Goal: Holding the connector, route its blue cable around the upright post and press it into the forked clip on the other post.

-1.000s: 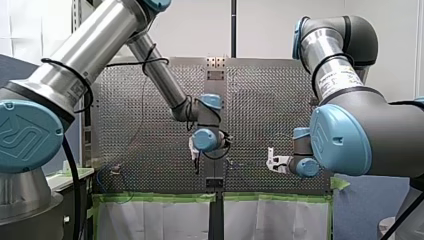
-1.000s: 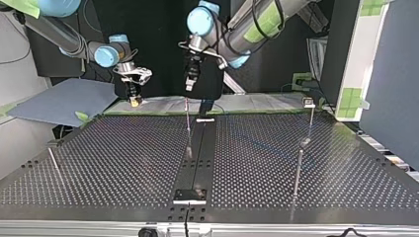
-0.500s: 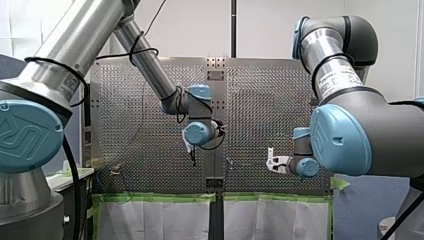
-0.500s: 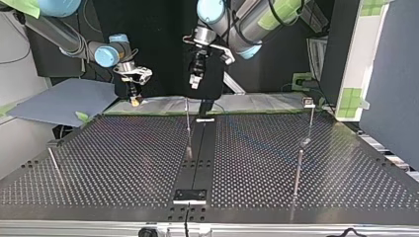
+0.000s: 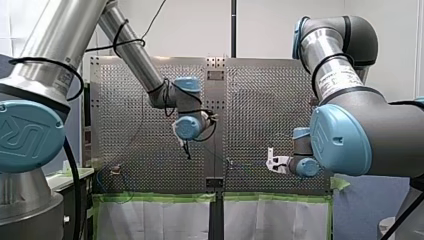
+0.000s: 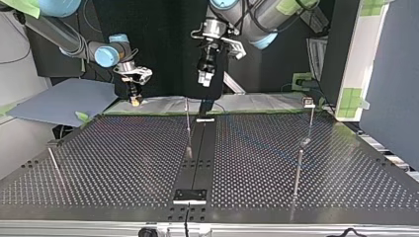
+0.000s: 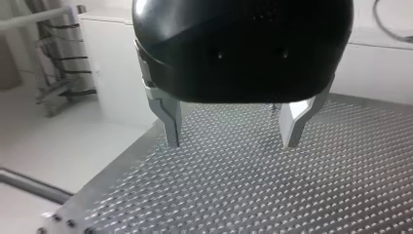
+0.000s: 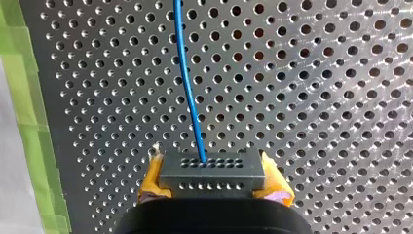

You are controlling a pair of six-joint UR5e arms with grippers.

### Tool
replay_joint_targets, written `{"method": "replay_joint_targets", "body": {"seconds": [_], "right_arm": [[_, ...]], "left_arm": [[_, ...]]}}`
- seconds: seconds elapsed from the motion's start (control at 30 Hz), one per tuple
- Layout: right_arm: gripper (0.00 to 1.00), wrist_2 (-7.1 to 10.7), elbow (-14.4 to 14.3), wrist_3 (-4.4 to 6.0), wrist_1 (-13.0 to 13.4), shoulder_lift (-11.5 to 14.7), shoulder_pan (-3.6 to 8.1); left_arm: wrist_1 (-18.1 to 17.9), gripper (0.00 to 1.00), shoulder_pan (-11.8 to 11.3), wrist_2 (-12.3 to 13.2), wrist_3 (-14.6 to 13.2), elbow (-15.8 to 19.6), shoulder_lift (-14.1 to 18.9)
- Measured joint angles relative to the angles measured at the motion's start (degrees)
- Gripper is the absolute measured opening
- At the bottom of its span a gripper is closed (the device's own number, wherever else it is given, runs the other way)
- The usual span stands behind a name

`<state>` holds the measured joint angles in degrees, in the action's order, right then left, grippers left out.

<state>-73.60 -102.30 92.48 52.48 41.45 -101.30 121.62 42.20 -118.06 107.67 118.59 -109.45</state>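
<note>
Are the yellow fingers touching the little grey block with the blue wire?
Touching. The right wrist view shows my right gripper with its yellow pads pressed against both ends of the connector.

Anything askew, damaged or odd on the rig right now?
Nothing stands out. My right pincer holds the grey multi-hole connector block squarely between yellow pads; the thin blue cable leaves it unkinked; my left pincer hangs open and empty over the perforated metal table.
</note>
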Motion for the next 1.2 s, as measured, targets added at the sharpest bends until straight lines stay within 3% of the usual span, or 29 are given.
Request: {"method": "replay_joint_targets", "body": {"seconds": [0.17,0.4,0.57,0.8,1.2], "right_arm": [[0.00,0.21,0.0,0.00,-0.1,0.0,0.01],[0.00,0.53,0.0,0.00,-0.2,0.0,0.02],[0.00,0.55,0.0,0.00,-0.1,0.0,0.02],[0.00,0.62,0.0,0.08,-0.2,0.0,0.01],[0.00,0.73,0.0,0.09,-0.3,0.0,0.01]], "left_arm": [[-2.2,0.99,-0.8,-0.8,0.3,2.2,1.8],[-5.8,0.99,-1.0,-1.1,-0.3,5.8,0.5],[-7.7,0.99,-1.1,-1.2,-0.5,7.9,1.7],[-7.7,0.99,-1.1,-1.2,-0.9,11.0,4.3],[-7.0,0.99,-1.2,-2.7,-1.6,16.8,4.7]]}}
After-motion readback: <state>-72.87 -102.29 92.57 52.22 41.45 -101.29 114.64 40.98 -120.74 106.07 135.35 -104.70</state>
